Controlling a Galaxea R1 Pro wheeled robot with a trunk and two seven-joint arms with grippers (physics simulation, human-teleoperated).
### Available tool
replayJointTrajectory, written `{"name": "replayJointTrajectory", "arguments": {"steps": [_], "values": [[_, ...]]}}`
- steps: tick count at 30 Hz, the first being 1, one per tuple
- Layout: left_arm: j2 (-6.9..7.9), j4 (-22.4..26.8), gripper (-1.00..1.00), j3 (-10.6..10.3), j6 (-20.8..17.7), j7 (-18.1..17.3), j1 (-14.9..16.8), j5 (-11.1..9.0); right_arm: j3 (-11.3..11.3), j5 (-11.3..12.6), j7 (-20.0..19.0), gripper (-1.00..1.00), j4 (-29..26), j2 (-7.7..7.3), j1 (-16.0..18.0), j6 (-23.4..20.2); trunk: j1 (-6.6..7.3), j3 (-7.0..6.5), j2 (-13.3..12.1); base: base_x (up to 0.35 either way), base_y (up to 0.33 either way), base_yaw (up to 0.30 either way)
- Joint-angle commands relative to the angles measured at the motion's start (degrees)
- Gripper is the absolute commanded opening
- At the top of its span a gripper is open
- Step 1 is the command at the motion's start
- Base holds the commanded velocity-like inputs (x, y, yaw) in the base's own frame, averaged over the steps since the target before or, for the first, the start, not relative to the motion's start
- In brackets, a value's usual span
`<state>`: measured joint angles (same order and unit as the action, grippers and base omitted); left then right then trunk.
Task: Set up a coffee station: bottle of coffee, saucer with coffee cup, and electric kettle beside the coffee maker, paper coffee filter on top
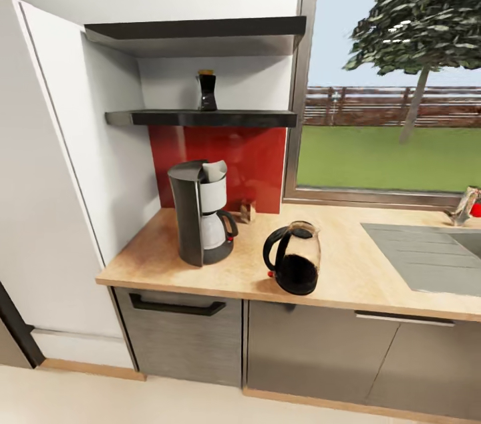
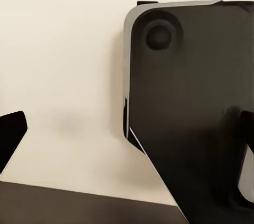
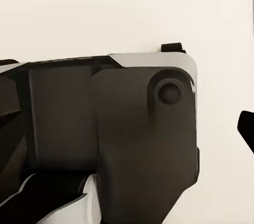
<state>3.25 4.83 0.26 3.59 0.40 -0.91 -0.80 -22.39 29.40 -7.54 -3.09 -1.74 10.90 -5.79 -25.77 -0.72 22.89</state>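
The head camera stands back from the kitchen and looks forward and slightly down over the tabletop [image 1: 347,264], taking in the shelf [image 1: 200,118] and window [image 1: 394,110]. Both wrist cameras point down at pale floor [image 2: 63,75], close against the robot's own dark base [image 2: 190,118], which both views share.

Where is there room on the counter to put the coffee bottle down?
Bare countertop lies left of the coffee maker, and more between the electric kettle and the sink. It is tighter between coffee maker and kettle, and behind, by a small brown thing.
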Motion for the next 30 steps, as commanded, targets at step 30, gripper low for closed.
{"name": "replayJointTrajectory", "arguments": {"steps": [30], "values": [[0.55,5.91,1.00,0.06,-0.09,0.14,0.03,0.04,-1.24,0.29,0.37,1.00,-0.04,0.38,0.00,4.66,-0.02,0.25,0.03,-0.110,0.126,-0.156]]}}
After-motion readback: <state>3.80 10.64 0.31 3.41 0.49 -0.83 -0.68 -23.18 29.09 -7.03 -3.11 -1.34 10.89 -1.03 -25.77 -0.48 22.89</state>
